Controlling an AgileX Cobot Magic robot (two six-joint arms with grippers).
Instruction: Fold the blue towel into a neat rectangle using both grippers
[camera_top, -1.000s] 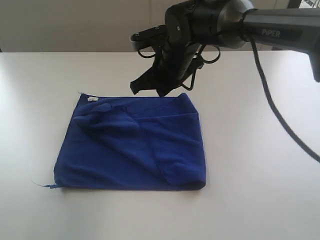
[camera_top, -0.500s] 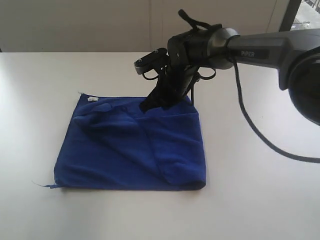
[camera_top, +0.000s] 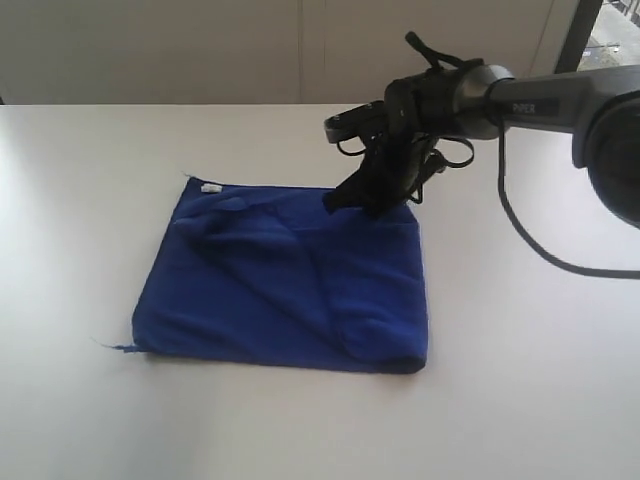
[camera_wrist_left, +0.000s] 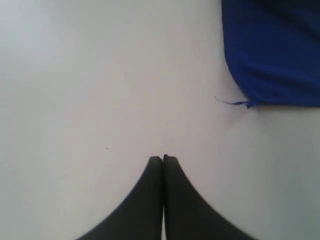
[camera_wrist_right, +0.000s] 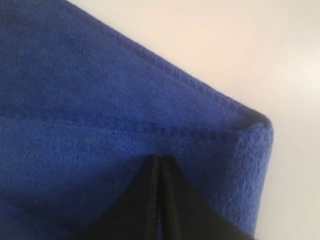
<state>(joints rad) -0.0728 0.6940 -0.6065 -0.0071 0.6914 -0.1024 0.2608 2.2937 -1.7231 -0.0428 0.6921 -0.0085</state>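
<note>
The right gripper angles down from the right, fingers clenched together, tips resting near the far edge of the blue towel, which lies folded on the white table. The left gripper, also clenched, is over bare tabletop near a towel corner.

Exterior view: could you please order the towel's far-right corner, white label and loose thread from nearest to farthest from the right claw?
1. Far-right corner of the blue towel, beside the right claw.
2. White label, far-left corner.
3. Loose thread, near-left corner.
</note>
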